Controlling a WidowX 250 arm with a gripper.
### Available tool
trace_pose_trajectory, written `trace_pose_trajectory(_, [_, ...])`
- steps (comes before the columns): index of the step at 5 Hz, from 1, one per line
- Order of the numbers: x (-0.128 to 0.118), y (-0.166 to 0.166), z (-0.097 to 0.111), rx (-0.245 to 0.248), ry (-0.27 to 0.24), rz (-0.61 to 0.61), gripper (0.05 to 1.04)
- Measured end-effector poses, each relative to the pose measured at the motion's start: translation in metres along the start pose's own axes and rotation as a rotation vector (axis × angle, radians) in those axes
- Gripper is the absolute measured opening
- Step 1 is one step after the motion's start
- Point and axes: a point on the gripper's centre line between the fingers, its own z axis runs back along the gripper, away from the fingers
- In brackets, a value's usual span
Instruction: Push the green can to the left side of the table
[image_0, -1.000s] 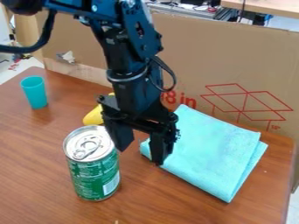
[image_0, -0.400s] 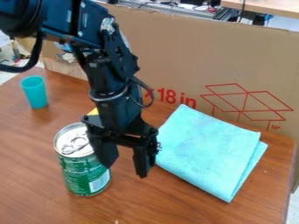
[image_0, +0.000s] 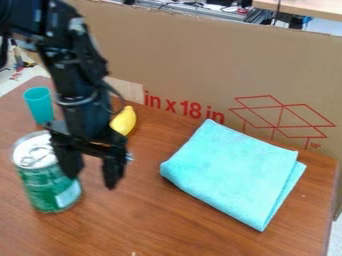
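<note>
Currently hanging the pincer low over the counter, just beside the green can, holding fingers apart and clamping nothing visible between them. Overlapping the can's near flank with one finger; not confirming contact from this angle. Finding the can standing upright toward the view's left edge, in front of the teal cup. Noting a yellow object behind the pincer and a folded turquoise cloth well apart from the can. Judging the step as probably nudging the can sideways; calling next for low, even side pressure, avoiding tipping.
</note>
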Motion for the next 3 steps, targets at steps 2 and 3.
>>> trace_pose_trajectory(2, [0.009,0.042,-0.009,0.038,-0.008,0.085,1.0])
trace_pose_trajectory(3, [0.003,0.048,-0.009,0.045,0.029,0.093,1.0])
